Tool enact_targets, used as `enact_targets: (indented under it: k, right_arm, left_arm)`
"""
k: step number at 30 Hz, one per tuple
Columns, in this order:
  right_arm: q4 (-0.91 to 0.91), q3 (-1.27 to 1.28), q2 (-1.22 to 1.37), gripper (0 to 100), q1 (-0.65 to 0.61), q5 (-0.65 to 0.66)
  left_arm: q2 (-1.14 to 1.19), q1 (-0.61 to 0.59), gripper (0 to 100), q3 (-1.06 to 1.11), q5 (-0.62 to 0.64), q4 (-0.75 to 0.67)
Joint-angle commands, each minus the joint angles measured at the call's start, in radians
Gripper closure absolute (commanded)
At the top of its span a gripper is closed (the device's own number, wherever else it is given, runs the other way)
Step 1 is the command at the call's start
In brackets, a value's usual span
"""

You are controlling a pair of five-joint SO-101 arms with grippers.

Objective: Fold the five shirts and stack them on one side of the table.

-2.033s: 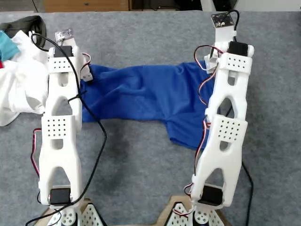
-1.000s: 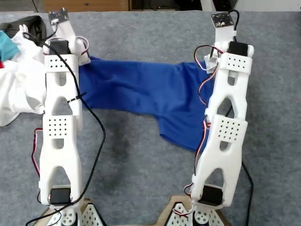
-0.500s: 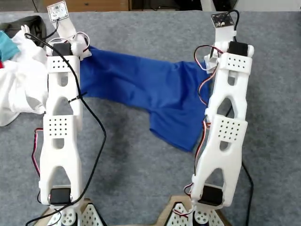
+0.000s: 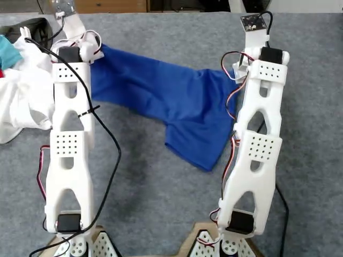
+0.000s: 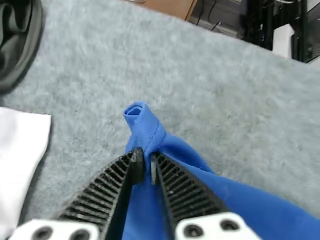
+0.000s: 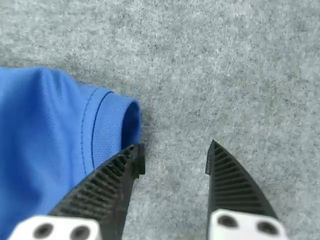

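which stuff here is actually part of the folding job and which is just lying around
Job: blue shirt, pinched by the left gripper; right gripper, open beside its hem; heap of white, teal and dark clothes at the table's edge, probably the shirts waiting.
Just there: grey table cover; wooden furniture behind the table.

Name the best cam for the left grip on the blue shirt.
Left wrist view: the left gripper has jaws shut on a fold of the blue shirt. High view shows the shirt spread between the arms, grip hidden by the wrist. Right wrist view shows its sleeve hem by the open right gripper.
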Motion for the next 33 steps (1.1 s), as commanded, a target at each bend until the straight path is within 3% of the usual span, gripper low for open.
enact_targets:
  k: [1,9,21,25,33]
  right_arm:
    - [0.002,-0.041,-0.007,78.2,-0.015,-0.009]
    - [0.002,-0.041,-0.007,78.2,-0.015,-0.009]
    - [0.002,-0.039,-0.007,78.2,-0.016,-0.009]
    - [0.002,-0.039,-0.007,78.2,-0.016,-0.009]
    - [0.008,-0.033,-0.005,78.2,-0.061,-0.003]
  left_arm:
    - [-0.031,0.021,98,-0.127,-0.009,0.057]
    - [-0.019,0.011,96,-0.107,-0.008,-0.014]
    - [0.024,-0.005,90,0.011,-0.012,-0.241]
    - [0.047,-0.029,90,0.020,-0.012,-0.219]
    - [0.033,-0.121,90,0.018,-0.006,-0.034]
